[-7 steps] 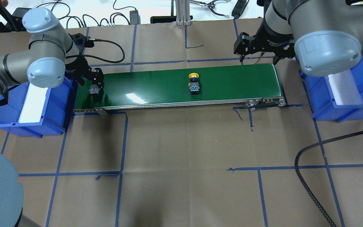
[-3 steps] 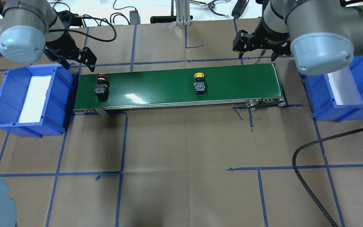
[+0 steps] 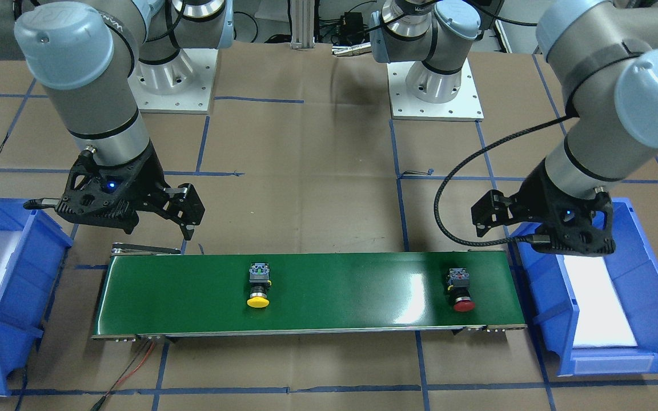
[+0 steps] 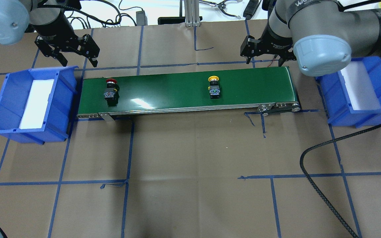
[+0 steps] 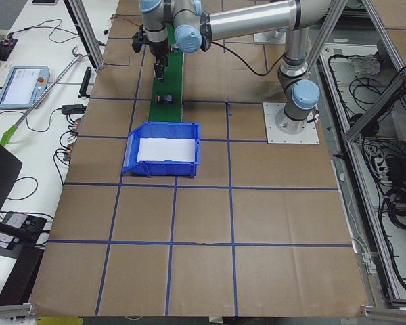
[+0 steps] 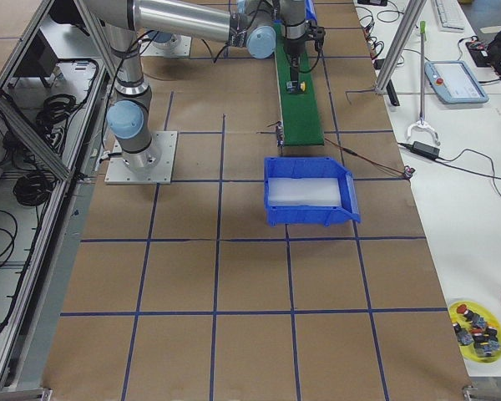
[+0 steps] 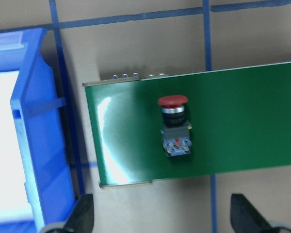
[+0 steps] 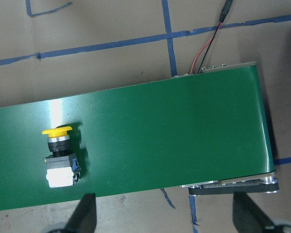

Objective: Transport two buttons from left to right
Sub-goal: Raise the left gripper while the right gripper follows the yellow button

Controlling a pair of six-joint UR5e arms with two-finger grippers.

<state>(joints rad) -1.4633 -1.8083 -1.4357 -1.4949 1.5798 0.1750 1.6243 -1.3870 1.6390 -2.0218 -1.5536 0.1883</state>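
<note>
The red button (image 4: 110,91) lies near the belt's (image 4: 164,89) 9 o'clock end and the yellow button (image 4: 214,86) just past centre toward 3, both looking small, hard and light, best pinched across the blocky body rather than the slick cap, while the left gripper (image 4: 78,60) and right gripper (image 4: 268,59) hang wide open, empty.

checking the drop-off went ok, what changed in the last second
The left gripper let go of the red button on the conveyor belt and pulled away, open. Both it and the yellow button rode a little toward the robot's right. The right gripper moved down a little and the blue bins stayed put.
</note>
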